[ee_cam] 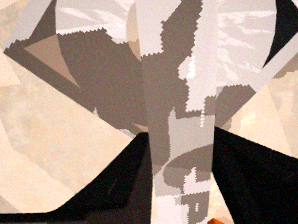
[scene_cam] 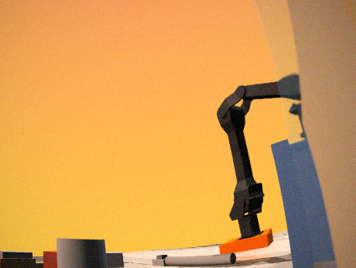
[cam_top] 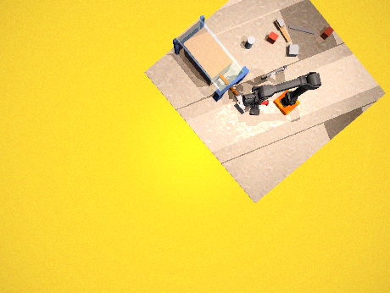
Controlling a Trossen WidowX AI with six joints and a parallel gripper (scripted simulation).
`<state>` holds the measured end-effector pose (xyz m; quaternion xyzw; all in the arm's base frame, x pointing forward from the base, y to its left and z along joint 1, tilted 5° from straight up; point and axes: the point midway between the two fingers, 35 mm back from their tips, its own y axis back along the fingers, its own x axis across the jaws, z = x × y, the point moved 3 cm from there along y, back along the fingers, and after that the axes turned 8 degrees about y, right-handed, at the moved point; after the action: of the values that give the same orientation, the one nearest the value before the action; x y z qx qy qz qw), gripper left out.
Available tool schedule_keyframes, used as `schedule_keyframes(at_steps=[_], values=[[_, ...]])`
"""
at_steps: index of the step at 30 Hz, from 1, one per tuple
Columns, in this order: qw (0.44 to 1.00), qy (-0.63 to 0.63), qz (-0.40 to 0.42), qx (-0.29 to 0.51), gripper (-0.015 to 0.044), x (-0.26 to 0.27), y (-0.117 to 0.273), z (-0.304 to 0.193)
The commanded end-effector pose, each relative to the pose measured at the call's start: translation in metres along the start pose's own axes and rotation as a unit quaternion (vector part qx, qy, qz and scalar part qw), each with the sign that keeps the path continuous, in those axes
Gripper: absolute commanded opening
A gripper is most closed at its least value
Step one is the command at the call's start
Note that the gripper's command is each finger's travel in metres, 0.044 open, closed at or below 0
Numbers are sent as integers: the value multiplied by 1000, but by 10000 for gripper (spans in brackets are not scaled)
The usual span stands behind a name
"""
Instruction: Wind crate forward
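The tan crate lies inside the clear-panelled cubby; no tilt shows from above. An orange strap runs from under the cubby's clear front part, past the blue-looking frame at the mouth, to the grey winch. Bench shows between the crate's front edge and that frame. My gripper is shut on a grey bar, which looks like the winch handle, over the winch. The bar hides the winch's top hole, so I cannot tell how its key sits. In the top view the arm covers the fingertips.
A grey rod with a block end lies near the arm. Farther back are a grey cylinder, red blocks, a grey block, a wooden-handled tool and a thin rod.
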<state>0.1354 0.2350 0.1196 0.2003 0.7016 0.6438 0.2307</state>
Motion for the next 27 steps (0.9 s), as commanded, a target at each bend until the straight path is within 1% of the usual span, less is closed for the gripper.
schedule_keyframes(at_steps=[1, 10, 27], values=[[1000, 12, 1, 3, 0, 0, -4, 0], [1000, 15, 1, 4, 0, 0, -4, 0], [1000, -29, 5, 3, 0, 3, -4, 0]])
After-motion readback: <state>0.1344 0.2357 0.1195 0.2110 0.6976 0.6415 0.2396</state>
